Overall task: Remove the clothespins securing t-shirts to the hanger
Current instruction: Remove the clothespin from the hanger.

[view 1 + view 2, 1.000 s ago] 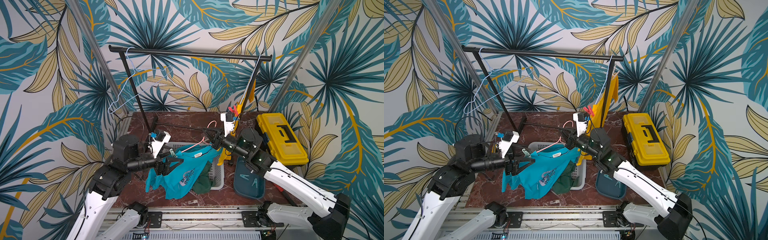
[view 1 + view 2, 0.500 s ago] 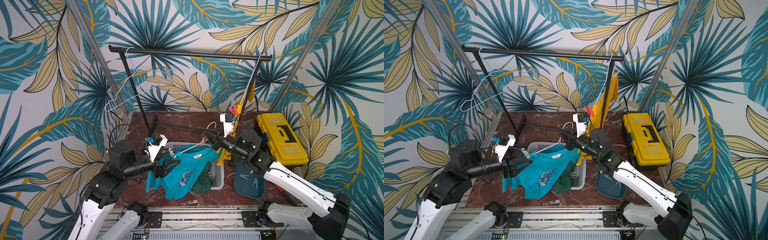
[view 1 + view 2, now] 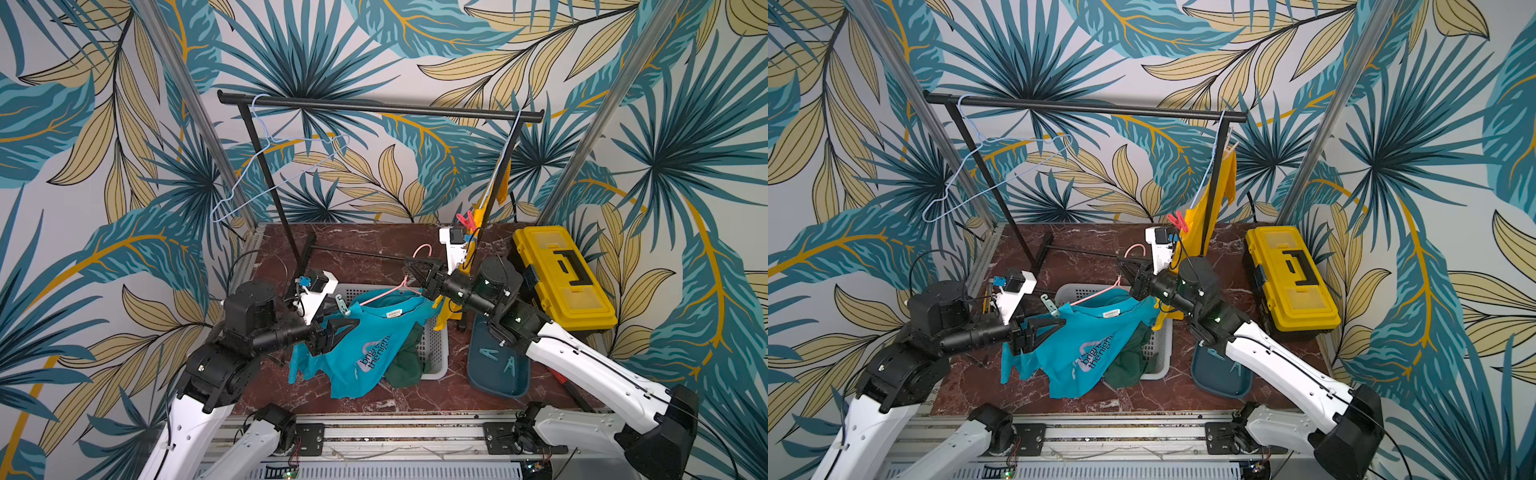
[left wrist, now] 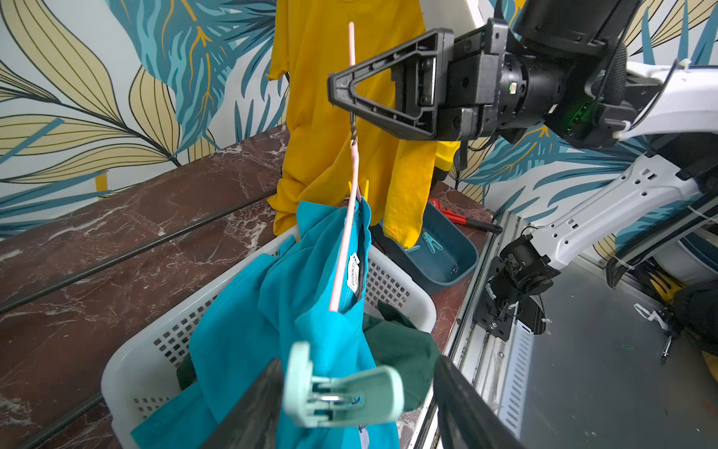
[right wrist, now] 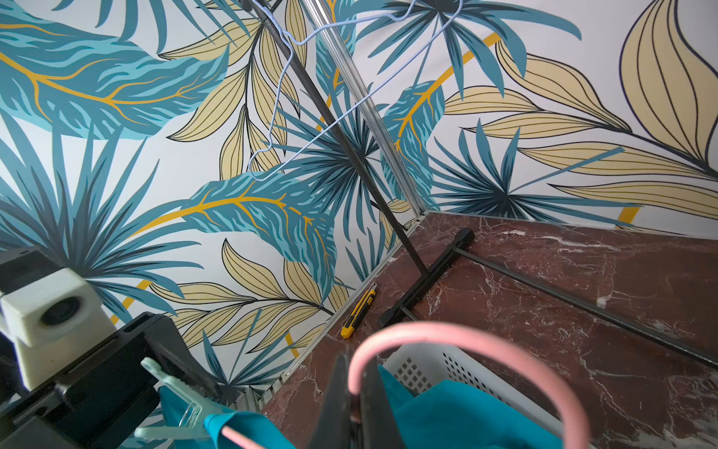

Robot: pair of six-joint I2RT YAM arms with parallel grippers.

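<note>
A turquoise t-shirt (image 3: pixel 374 332) hangs on a pink hanger (image 3: pixel 382 295) over the basket. My right gripper (image 5: pixel 353 392) is shut on the hanger's neck (image 4: pixel 351 116). A teal clothespin (image 4: pixel 338 392) clips the shirt's near shoulder in both top views (image 3: pixel 340 303) (image 3: pixel 1052 304). My left gripper (image 4: pixel 356 359) is open around it, one finger touching its handle and the other apart. The dark green t-shirt (image 3: pixel 409 361) lies in the basket. The yellow t-shirt (image 3: pixel 494 195) hangs from the rail with a red-pink clothespin (image 3: pixel 466 220).
The white basket (image 3: pixel 438 345) stands mid-table, with a dark blue tray (image 3: pixel 498 386) holding two teal pins to its right. A yellow toolbox (image 3: pixel 561 278) sits far right. An empty blue wire hanger (image 3: pixel 270 174) hangs on the black rail (image 3: pixel 374 107). A utility knife (image 5: pixel 357 311) lies by the wall.
My left arm has sunk a little and its jaws have narrowed around the teal clothespin. The right gripper and the pink hanger have stayed still.
</note>
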